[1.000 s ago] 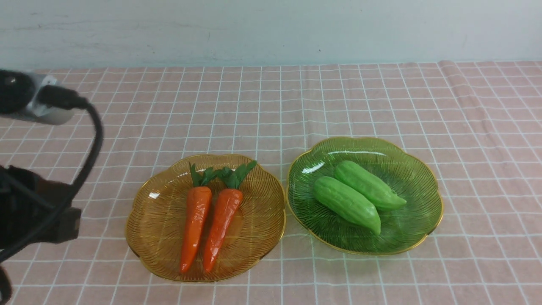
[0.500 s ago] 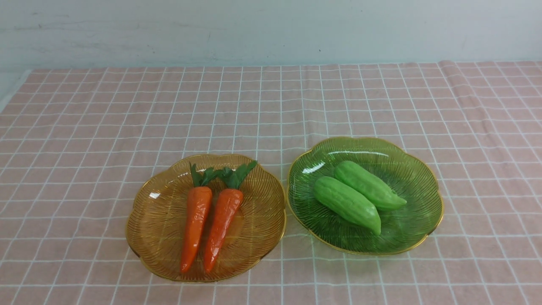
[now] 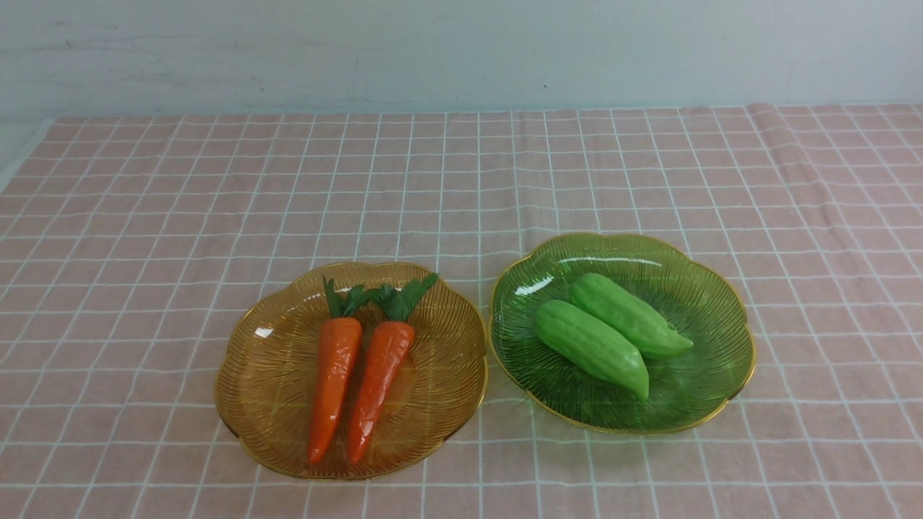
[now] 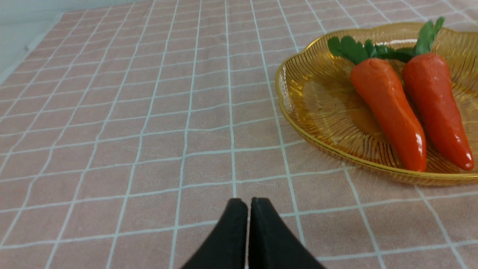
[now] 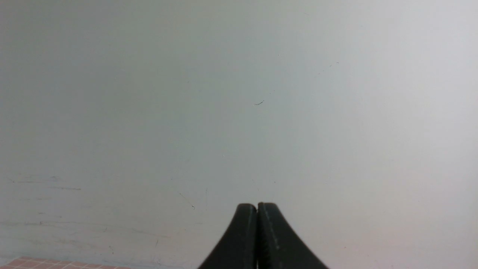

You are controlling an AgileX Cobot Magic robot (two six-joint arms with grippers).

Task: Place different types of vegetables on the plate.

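**Left arm gone from the front view; vegetables sorted, nothing held**

A second ago the left arm filled the left edge of the front view; half a second ago it had gone, and it is absent now too. The plates and vegetables have not shifted across the three frames. I judge this as a retreat after placing, with the task done or nearly so.

Going left to right: the left end effector (image 4: 248, 203) has its tips pressed together, empty, low over bare pink checked cloth (image 3: 144, 238) on the bench. The amber plate (image 3: 267, 375) lies off to one side of it, apart, not touching. On that plate the two carrots (image 3: 357, 375) lie side by side, leafy tops toward the wall. Just beside it, rims nearly meeting, sits the green plate (image 3: 710, 317) with the two gourds (image 3: 609, 331) lying together. The right end effector (image 5: 257, 209) is likewise pressed together and empty, facing the pale wall (image 5: 239, 93), well away from either plate.
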